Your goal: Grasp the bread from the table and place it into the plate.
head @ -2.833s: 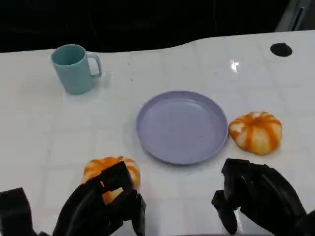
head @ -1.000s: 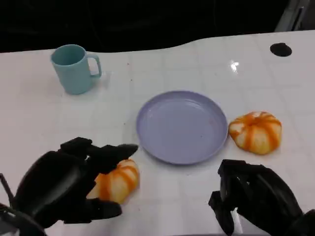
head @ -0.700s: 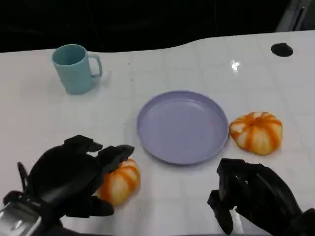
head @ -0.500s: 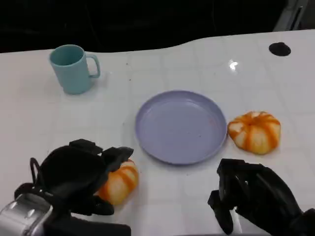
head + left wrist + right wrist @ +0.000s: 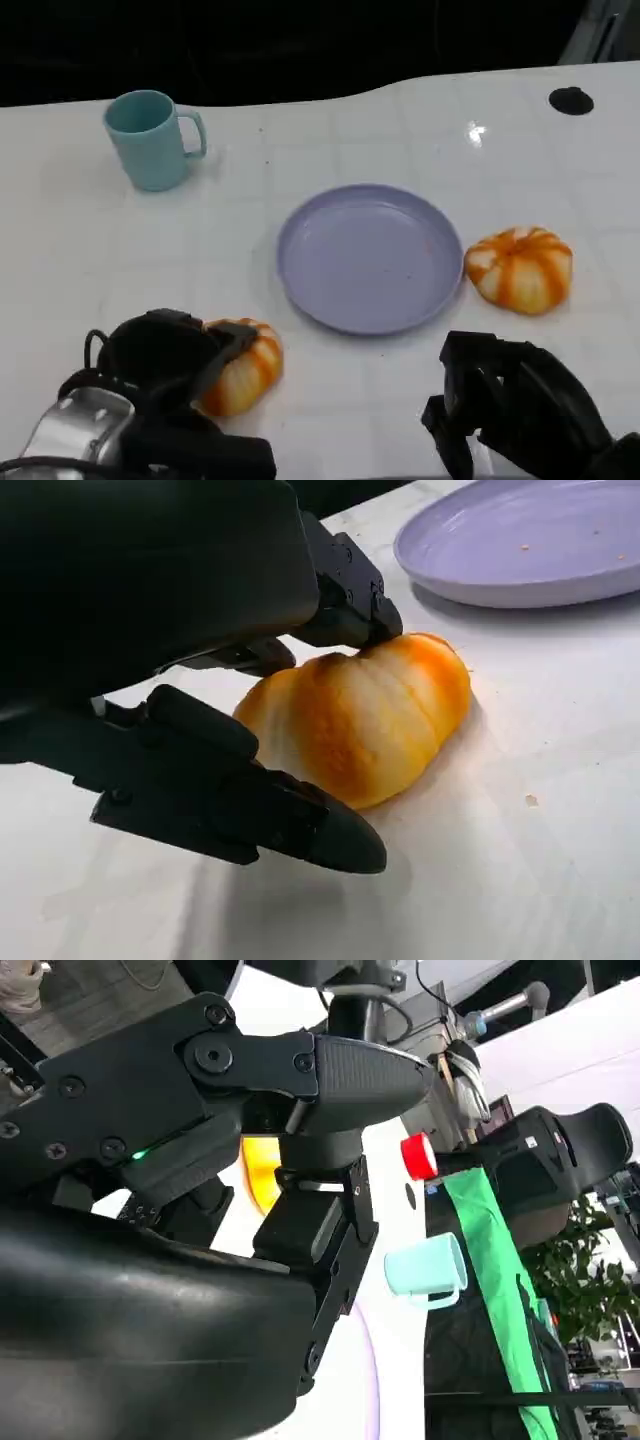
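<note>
Bread closed in on by the left hand, near-left on the counter

The left hand [image 5: 165,365] is wrapped over the bread [image 5: 240,365], fingers [image 5: 345,590] spread around it, the lower one not yet touching; a firm hold cannot be told. The plate [image 5: 370,257] lies far-right of it. The right hand [image 5: 510,405] is curled, holding nothing; a second bread [image 5: 520,268] sits right of the plate.

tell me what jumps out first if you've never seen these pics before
The left hand at the near left of the table, its black fingers closing around an orange-striped bread roll, draws the eye first. Next comes the empty lilac plate in the middle of the white table, with a second striped bread roll just to its right. A teal mug stands alone at the far left.
</note>
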`<move>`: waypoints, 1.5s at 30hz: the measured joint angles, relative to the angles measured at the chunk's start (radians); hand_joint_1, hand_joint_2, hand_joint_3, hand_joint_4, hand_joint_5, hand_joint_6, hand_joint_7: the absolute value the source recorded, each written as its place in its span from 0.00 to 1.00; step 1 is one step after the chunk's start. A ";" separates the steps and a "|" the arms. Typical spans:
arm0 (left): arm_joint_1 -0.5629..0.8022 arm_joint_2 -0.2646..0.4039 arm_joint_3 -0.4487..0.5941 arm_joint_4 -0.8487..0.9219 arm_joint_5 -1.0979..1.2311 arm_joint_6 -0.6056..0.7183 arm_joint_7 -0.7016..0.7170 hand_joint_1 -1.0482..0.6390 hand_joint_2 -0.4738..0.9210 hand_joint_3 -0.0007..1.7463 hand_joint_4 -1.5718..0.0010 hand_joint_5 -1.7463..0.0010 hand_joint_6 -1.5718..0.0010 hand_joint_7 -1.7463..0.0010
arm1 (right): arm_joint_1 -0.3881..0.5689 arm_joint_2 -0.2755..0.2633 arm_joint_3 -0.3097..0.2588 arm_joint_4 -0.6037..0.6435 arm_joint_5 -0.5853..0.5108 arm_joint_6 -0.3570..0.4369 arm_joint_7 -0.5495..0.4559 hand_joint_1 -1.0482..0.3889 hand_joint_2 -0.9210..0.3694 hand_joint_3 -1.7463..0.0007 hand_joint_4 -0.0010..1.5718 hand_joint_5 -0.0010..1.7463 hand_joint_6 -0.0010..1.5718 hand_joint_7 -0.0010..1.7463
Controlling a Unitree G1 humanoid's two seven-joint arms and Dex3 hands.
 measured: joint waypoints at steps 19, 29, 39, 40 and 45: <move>-0.045 0.022 -0.024 0.238 -0.062 -0.216 0.526 0.49 0.81 0.51 0.49 0.00 0.60 0.01 | 0.001 -0.001 0.000 -0.013 0.003 0.001 0.000 0.08 0.12 0.62 0.77 0.95 0.65 0.87; -0.020 0.056 0.005 0.078 -0.052 -0.156 0.522 0.50 0.76 0.57 0.48 0.00 0.58 0.07 | -0.002 -0.003 -0.001 -0.012 0.004 0.001 0.001 0.08 0.13 0.63 0.76 0.96 0.65 0.87; 0.001 0.064 0.068 -0.122 -0.055 -0.060 0.438 0.51 0.70 0.59 0.47 0.00 0.59 0.03 | -0.001 -0.003 -0.001 -0.012 0.005 0.002 0.001 0.08 0.12 0.64 0.76 0.96 0.65 0.87; -0.005 0.060 0.070 -0.128 -0.056 -0.055 0.434 0.51 0.72 0.53 0.47 0.00 0.60 0.01 | -0.002 -0.003 -0.001 -0.012 0.006 0.003 0.001 0.08 0.12 0.64 0.76 0.96 0.65 0.86; -0.088 0.023 0.066 -0.103 -0.065 -0.073 0.435 0.50 0.67 0.58 0.44 0.00 0.56 0.03 | -0.001 -0.003 -0.001 -0.012 0.007 0.006 0.001 0.08 0.12 0.64 0.76 0.96 0.66 0.86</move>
